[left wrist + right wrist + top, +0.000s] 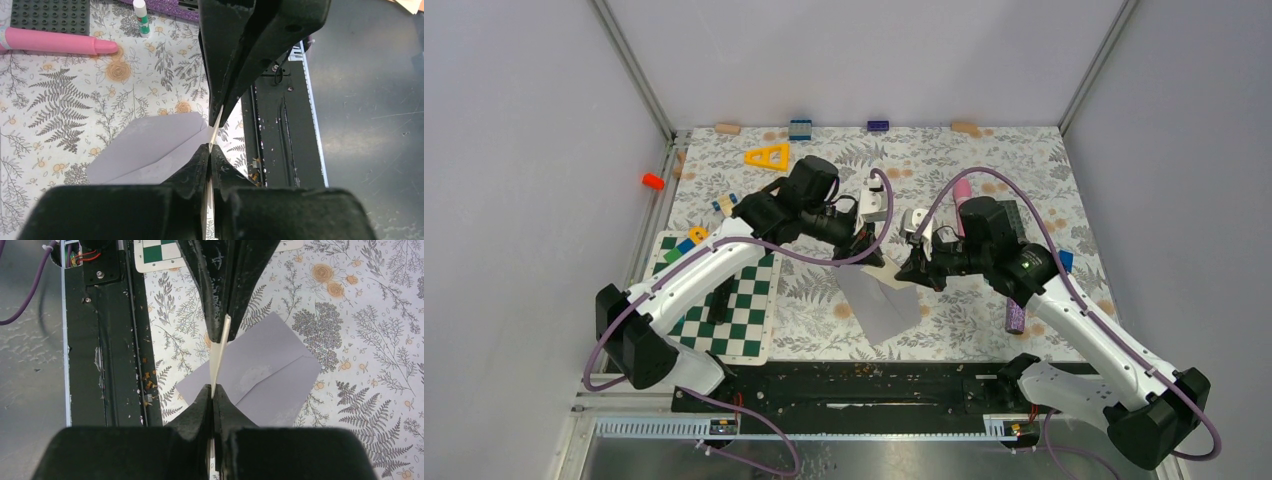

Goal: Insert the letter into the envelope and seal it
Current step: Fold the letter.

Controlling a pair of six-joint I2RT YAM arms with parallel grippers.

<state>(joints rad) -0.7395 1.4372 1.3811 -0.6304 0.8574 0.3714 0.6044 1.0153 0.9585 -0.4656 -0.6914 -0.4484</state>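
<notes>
Tan paper, the letter (219, 355), hung edge-on between the two arms, lifted off the floral tablecloth (360, 300) and over the grey envelope (272, 375). Each wrist view showed its fingers clamped tight on the thin sheet: the left gripper (214, 135) pinched one side, the right gripper (216, 365) the other. The envelope lay flat and free beneath them, near the black rail (280, 125), with nothing holding it. Whether the sheet's lower edge touched it could not be told, nor whether its pocket stood open. The step in hand looked like insertion, with sealing not yet begun. The next move probably called for tilting the letter's leading edge down to the envelope's mouth. One gripper would likely have to let go and steady the envelope, or it might slide
</notes>
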